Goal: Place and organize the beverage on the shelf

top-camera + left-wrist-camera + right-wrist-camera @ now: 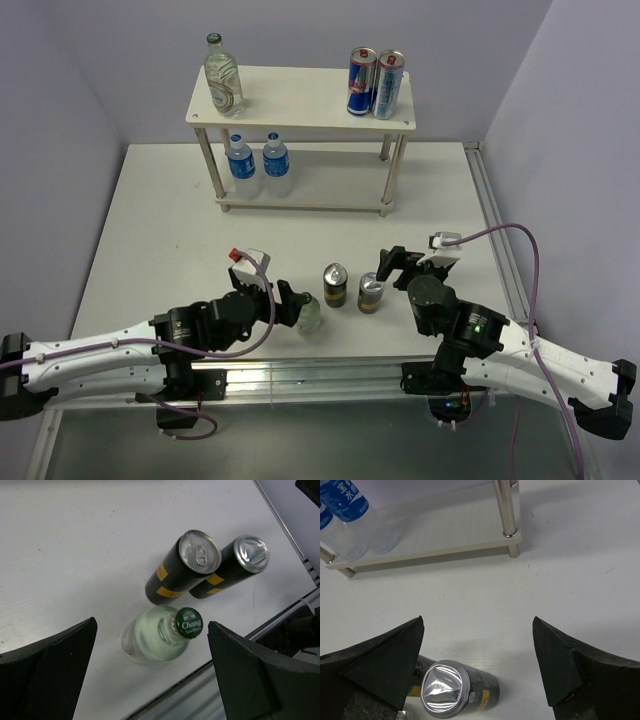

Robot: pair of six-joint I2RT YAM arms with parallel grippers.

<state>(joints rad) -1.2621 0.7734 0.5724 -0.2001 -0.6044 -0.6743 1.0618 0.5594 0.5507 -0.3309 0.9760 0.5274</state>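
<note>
Beverage bottle (150, 641): clear, stubby, upright; green cap (188, 622) reading Chang.

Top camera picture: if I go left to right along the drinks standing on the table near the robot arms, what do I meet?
green-capped bottle → dark can → second dark can

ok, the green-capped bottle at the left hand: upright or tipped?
Upright. The bottle stands on the table, green cap pointing up at the left wrist camera.
</note>
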